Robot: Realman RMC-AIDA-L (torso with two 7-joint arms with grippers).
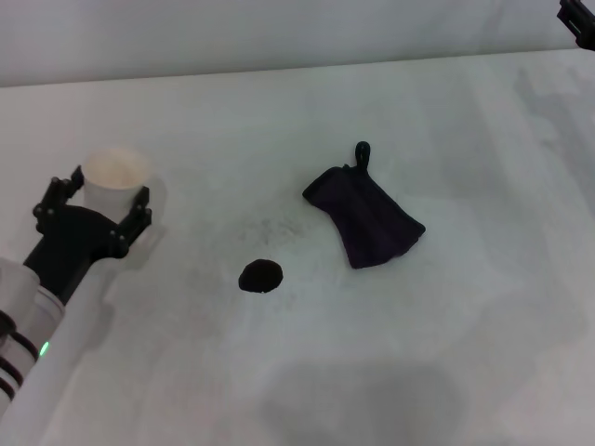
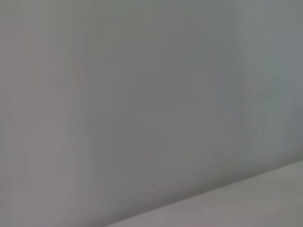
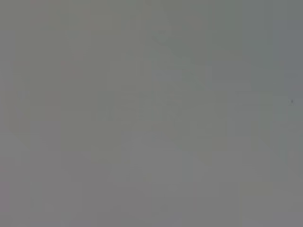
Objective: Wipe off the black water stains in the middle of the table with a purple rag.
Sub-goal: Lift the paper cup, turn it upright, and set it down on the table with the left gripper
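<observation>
Left gripper [image 1: 100, 193] spread around paper cup [image 1: 115, 177], purple rag [image 1: 365, 217] loop pointing away

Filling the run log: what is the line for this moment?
left pincer around paper cup | purple rag flat, untouched | black stain unwiped | right pincer far corner

Soft dark cloth purple rag [image 1: 365, 216], glossy black water stains [image 1: 260, 276], matt white table [image 1: 446, 353], paper cup [image 1: 115, 177].
</observation>
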